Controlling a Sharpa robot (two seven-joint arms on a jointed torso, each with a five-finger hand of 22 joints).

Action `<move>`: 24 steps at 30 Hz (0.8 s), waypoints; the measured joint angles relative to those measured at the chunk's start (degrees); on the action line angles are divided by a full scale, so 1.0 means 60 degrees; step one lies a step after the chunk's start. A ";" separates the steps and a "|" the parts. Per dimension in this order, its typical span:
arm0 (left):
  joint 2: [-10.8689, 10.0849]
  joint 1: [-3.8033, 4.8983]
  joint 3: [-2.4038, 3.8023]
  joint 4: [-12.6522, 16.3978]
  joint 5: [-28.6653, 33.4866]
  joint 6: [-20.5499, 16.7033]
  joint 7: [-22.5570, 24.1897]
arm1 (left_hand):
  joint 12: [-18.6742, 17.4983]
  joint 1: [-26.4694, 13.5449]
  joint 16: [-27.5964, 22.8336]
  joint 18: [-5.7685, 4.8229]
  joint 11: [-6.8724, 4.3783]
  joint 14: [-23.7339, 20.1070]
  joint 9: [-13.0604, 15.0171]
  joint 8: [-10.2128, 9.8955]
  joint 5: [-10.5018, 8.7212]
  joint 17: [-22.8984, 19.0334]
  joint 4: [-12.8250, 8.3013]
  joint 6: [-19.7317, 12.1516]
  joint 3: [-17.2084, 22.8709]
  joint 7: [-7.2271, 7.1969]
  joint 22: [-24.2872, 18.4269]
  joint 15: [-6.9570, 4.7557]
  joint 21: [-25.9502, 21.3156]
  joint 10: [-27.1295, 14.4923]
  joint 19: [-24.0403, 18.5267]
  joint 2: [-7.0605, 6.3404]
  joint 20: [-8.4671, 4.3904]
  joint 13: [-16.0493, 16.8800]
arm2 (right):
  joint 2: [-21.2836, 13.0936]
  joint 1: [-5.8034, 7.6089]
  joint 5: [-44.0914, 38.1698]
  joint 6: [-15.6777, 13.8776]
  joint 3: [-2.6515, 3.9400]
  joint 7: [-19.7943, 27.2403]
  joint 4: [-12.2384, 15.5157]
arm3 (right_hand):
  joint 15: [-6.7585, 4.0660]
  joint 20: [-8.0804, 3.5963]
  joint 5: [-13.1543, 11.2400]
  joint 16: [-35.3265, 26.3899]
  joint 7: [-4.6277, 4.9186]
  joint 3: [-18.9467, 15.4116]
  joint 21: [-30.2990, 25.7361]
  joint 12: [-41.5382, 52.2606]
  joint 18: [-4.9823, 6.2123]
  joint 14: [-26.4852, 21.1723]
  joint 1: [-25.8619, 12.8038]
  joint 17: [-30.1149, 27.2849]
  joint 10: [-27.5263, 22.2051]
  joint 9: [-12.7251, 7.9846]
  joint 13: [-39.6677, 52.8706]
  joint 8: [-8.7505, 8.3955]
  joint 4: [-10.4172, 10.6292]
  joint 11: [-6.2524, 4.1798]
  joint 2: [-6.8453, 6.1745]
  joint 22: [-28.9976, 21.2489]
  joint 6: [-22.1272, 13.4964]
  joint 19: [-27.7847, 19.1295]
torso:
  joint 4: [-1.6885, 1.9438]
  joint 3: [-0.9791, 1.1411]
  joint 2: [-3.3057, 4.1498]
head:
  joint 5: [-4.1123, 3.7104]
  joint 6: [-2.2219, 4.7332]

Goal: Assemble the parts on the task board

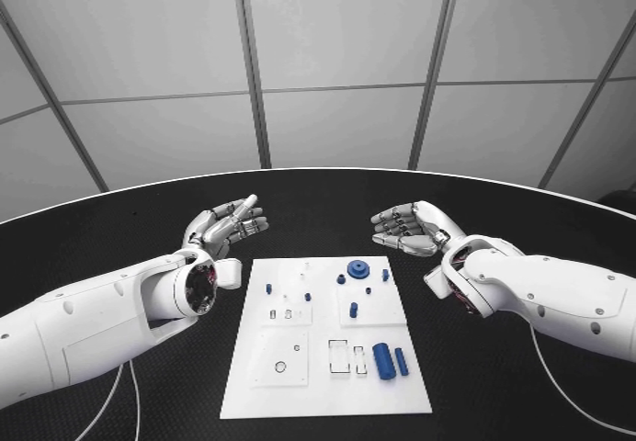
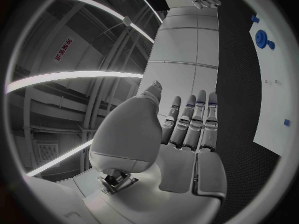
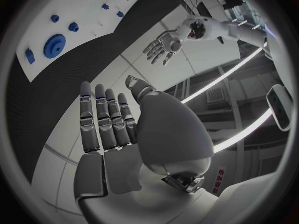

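The white task board (image 1: 332, 386) lies in the middle of the black table. On it sit a blue gear (image 1: 357, 269), small blue pegs (image 1: 308, 297), and two blue cylinders (image 1: 389, 360) near its front right. My left hand (image 1: 225, 226) hovers past the board's far left corner, fingers spread, holding nothing. My right hand (image 1: 411, 227) hovers past the far right corner, fingers loosely curled and apart, empty. The left wrist view shows the left hand (image 2: 187, 129) flat and open, with the gear (image 2: 261, 36) on the board (image 2: 274, 84). In the right wrist view the right hand (image 3: 109, 122) is open; the gear (image 3: 54, 46) lies beyond it.
The board has several empty recesses and slots (image 1: 281, 367) on its near half. Black table (image 1: 132, 220) surrounds the board, with its curved white rim (image 1: 119, 188) at the back. A cable (image 1: 563, 386) trails under the right arm.
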 measured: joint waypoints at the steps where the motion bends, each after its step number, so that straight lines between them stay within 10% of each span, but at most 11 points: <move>1: -0.0046 0.0010 0.0000 0.0060 -0.0011 0.0016 -0.0012 | 0.0000 0.0000 0.0011 -0.0002 -0.0011 0.0089 0.0014 0.0025 0.0000 0.0020 -0.0001 0.0073 0.0001 0.0029 0.0008 -0.0027 0.0026 0.0079 0.0078 0.0000 -0.0003 -0.0004 | 0.0009 0.0040 -0.0370 0.0070 0.0000 -0.0100 0.0000 | -0.0066 -0.0075 0.0000 0.0047 -0.0004 0.0136 0.0137 -0.0024 0.0001 0.0231 0.0001 0.0069 0.0198 0.0013 0.0009 0.0020 -0.0038 -0.0044 -0.0079 0.0061 0.0152 0.0224 | 0.0026 0.0002 0.0032 | -0.0032 -0.0011; 8: -0.0477 0.0094 -0.0001 0.0690 -0.0075 0.0203 -0.0119 | -0.0047 0.0245 0.0035 0.0145 -0.0192 0.0522 0.0048 0.0138 0.0000 0.0151 -0.0166 0.0531 0.0307 0.0121 0.0007 -0.0219 0.0214 0.0758 0.0545 -0.0146 -0.0006 -0.0026 | 0.0182 0.0383 -0.2731 0.0826 0.0003 -0.1071 0.0008 | -0.0515 -0.0594 0.0000 0.0474 -0.0208 0.0810 0.1439 -0.0170 0.0000 0.1775 -0.0176 0.0737 0.1293 0.0111 0.0035 0.0020 -0.0266 -0.0329 -0.0484 0.0813 0.0909 0.1406 | 0.0150 0.0010 0.0239 | -0.0172 -0.0025; 18: -0.0795 0.0311 -0.0001 0.1409 -0.0246 0.0404 -0.0245 | -0.0190 0.0295 0.0035 0.0145 -0.0169 0.0601 0.0047 0.0138 0.0000 0.0179 -0.0182 0.0532 0.0341 0.0121 0.0006 -0.0230 0.0327 0.0810 0.0767 -0.0197 -0.0038 -0.0036 | 0.0682 0.0567 -0.5939 0.1792 0.0007 -0.2711 0.0032 | -0.1042 -0.1096 0.0111 0.1898 -0.0416 0.1619 0.3498 -0.0209 0.0001 0.3690 -0.0724 0.2655 0.1796 0.0343 0.0142 0.0019 -0.0229 -0.0603 -0.1028 0.2221 0.1287 0.2434 | 0.0329 -0.0083 0.0495 | -0.0307 -0.0029; 24: -0.0916 0.0449 -0.0002 0.1741 -0.0279 0.0434 -0.0280 | -0.0230 0.0295 -0.0040 0.0144 -0.0169 0.0564 0.0046 0.0138 0.0000 0.0179 -0.0182 0.0532 0.0341 0.0121 0.0005 -0.0194 0.0326 0.0809 0.0800 -0.0197 -0.0070 -0.0036 | 0.0897 0.0583 -0.7397 0.2270 0.0008 -0.3416 -0.0024 | -0.1289 -0.1360 0.0111 0.5503 -0.0559 0.2093 0.4153 -0.0209 0.0001 0.4480 -0.1116 0.6079 0.1342 0.0763 0.0369 -0.0062 -0.0024 -0.0772 -0.1417 0.2800 0.1250 0.3859 | 0.0455 -0.0154 0.0650 | -0.0363 0.0019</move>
